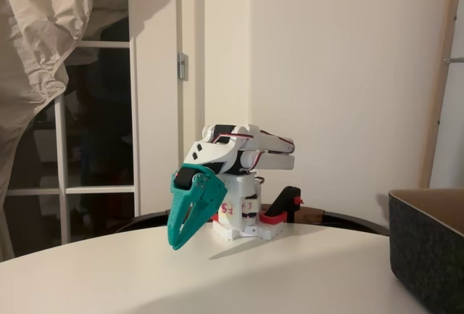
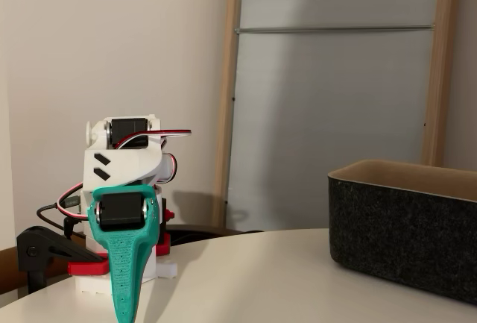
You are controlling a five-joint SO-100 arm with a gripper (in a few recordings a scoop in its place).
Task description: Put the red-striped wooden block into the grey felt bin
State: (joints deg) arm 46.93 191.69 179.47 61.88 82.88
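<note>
- The teal claw (image 1: 176,245) hangs folded, tip near the white table (image 1: 217,278), fingers together, gripping nothing.
- The grey felt bin (image 2: 402,237) sits well right of the claw.
- I cannot place the red-striped wooden block; judged light, stiff: pinch its long sides.

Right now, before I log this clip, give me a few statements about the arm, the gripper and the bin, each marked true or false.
1. The teal gripper points down toward the white table. True.
2. The gripper holds the red-striped block. False: nothing sits between its fingers.
3. The grey felt bin stands on the table, apart from the arm. True.
4. The bin lies tipped on its side. False: it stands upright, opening upward.
5. The arm is stretched out over the bin. False: it is folded above its base.
</note>
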